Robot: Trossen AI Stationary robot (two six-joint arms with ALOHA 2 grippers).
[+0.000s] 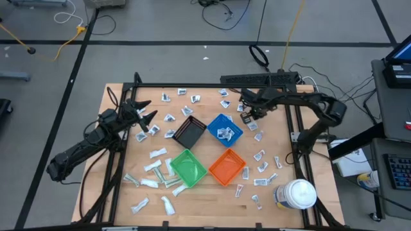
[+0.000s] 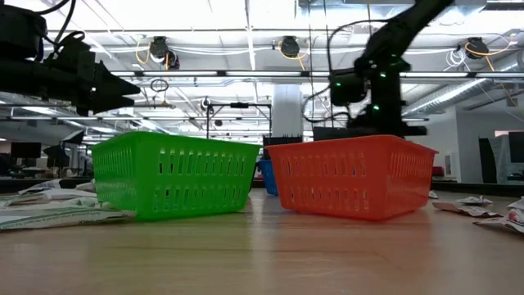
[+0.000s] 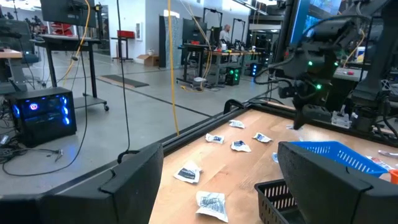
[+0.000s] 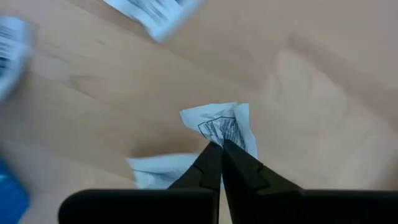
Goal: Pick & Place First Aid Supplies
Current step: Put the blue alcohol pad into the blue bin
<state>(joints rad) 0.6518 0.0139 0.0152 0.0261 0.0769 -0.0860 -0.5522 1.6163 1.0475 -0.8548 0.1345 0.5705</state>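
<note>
Pinching a white packet (image 4: 222, 127) just right of the blue bin (image 1: 225, 128), the right gripper (image 4: 221, 148) has its fingers together; the left gripper (image 1: 146, 115) waits apart at left. Most packets remain scattered.

Even, bright overhead light falls from ceiling fixtures, seen glaring white in the low view. The pale wooden tabletop (image 1: 270, 186) shows only soft, faint shadows. In the right wrist view the white printed packets (image 4: 149, 12) at the far edge are blurred; the crumpled white printed packet (image 4: 225, 127) nearby is sharper.
</note>
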